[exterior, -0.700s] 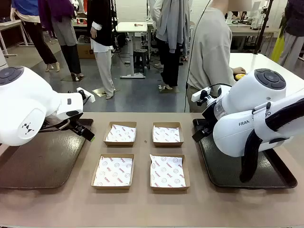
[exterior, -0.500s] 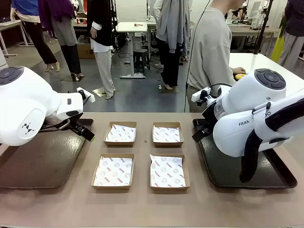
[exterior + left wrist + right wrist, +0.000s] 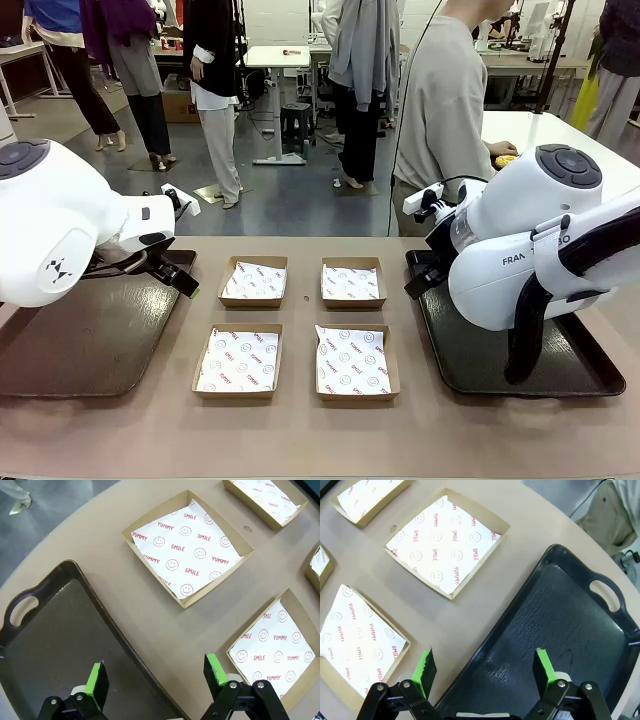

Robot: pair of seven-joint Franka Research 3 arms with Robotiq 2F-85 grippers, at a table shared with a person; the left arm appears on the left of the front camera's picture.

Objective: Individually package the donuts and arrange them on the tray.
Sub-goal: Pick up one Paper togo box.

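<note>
Donut (image 3: 506,161), yellow, seen at person's hand (image 3: 503,150); left pincer (image 3: 156,676) and right pincer (image 3: 485,666) held spread wide, nothing gripped, above bench (image 3: 300,430).

"SMILE", "YUMMY" on liner paper (image 3: 192,555); "FRAN" on right arm (image 3: 500,285).

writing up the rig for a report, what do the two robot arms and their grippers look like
Both arms are glossy white with rounded, bulbous joints. The left arm carries a small black logo; the right arm shows black FRAN lettering, a dark grey round cap and a thick black cable sleeve. The left gripper and right gripper are black linkages with bright green pads.
</note>
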